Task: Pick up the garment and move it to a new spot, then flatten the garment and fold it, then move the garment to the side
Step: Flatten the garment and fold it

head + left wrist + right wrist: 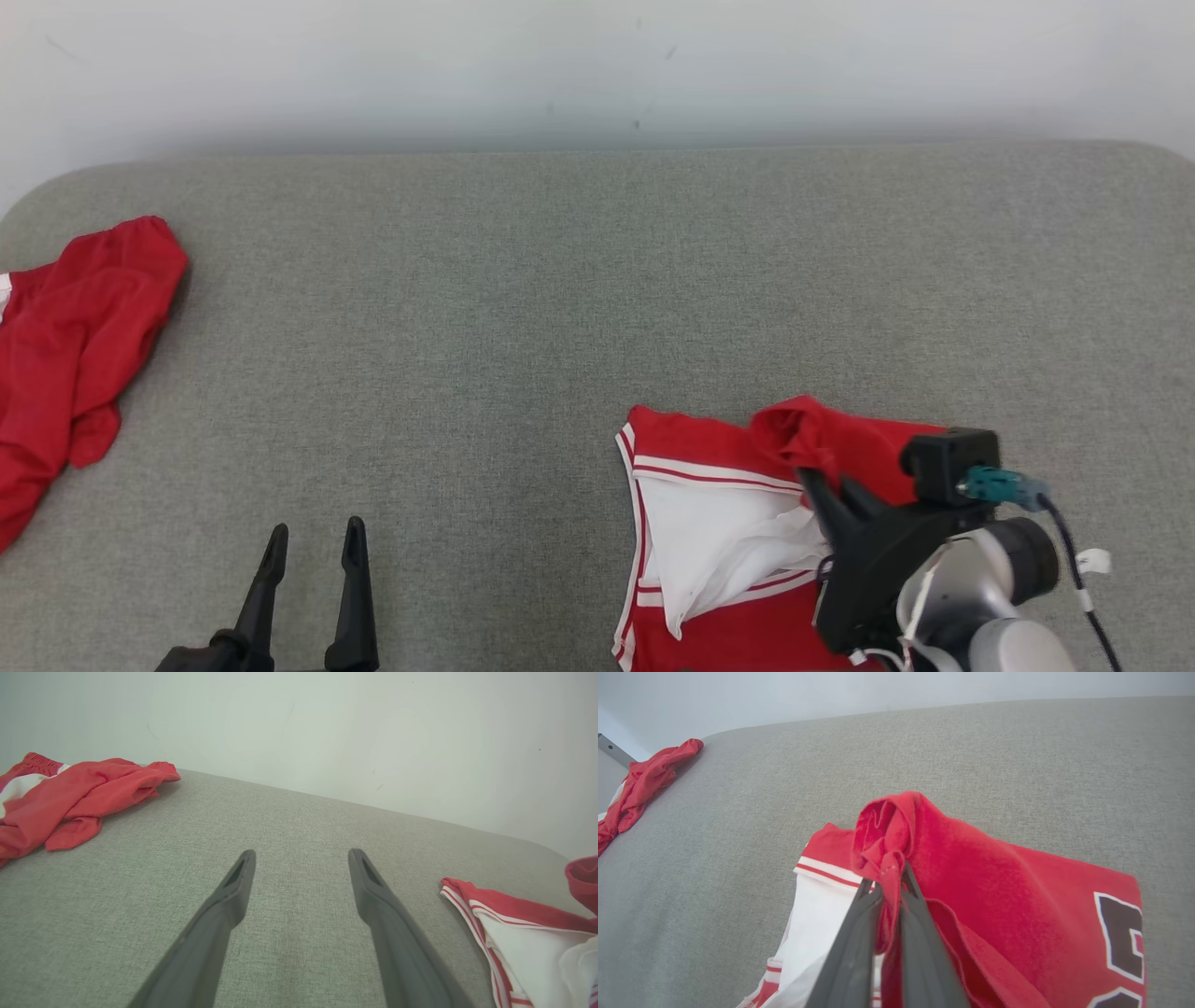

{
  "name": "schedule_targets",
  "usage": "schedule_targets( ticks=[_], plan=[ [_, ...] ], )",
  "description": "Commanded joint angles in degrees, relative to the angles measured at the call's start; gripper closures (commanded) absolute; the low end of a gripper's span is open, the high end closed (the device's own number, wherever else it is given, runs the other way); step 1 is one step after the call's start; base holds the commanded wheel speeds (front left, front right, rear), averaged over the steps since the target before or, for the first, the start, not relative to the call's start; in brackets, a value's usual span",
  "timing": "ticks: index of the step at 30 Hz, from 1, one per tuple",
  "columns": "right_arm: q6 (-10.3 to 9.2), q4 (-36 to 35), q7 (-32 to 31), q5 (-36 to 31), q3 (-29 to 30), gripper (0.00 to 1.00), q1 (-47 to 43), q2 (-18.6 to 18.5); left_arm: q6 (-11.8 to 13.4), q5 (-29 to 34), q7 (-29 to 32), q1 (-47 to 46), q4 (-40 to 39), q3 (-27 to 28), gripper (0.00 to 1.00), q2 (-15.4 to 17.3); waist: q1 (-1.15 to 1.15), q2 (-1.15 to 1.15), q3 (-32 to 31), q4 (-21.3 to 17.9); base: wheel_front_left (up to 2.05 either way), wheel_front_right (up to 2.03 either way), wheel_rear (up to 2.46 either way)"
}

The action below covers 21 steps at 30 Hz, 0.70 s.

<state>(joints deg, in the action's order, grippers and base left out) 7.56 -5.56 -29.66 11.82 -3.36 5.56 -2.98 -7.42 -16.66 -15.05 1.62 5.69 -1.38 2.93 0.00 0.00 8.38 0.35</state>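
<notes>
A red garment (719, 523) with white panels and red-and-white striped trim lies partly folded at the near right of the grey surface; it also appears at the right edge of the left wrist view (523, 933) and fills the lower right wrist view (980, 868). My right gripper (810, 478) is shut on a bunched red fold of the garment, lifted slightly; its fingers (859, 933) pinch the cloth (889, 877). My left gripper (313, 546) stands open at the near left over bare fabric, holding nothing; its fingers (233, 891) are spread apart.
A second red piece of clothing (65, 364) lies crumpled at the far left edge, also in the wrist views (70, 798) (640, 788). The grey padded surface (523, 308) runs back to a pale wall (597, 65).
</notes>
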Motion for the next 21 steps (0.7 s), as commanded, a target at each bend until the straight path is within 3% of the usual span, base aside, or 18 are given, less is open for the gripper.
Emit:
schedule_targets(
  ticks=[1,20,21],
  plan=[
    [-0.10,0.66,0.57,0.82,-1.09,1.00,0.42,0.18,-0.02,-0.17,-0.15,-0.37,0.12,-0.10,0.00,-0.06,0.00,0.00,0.09,0.11,0.00,0.00,0.00],
    [-0.10,14.71,6.21,5.12,-8.78,1.00,7.36,0.18,0.13,-1.14,-0.15,-1.05,0.64,-1.12,0.00,-0.06,0.00,0.00,0.99,2.93,0.00,0.00,0.00],
    [-0.10,15.32,6.34,5.34,-9.26,0.78,7.39,0.20,0.15,-1.21,-0.15,-1.07,0.67,-1.17,0.00,-0.06,0.00,0.00,1.00,3.04,0.00,0.00,0.00]
  ],
)
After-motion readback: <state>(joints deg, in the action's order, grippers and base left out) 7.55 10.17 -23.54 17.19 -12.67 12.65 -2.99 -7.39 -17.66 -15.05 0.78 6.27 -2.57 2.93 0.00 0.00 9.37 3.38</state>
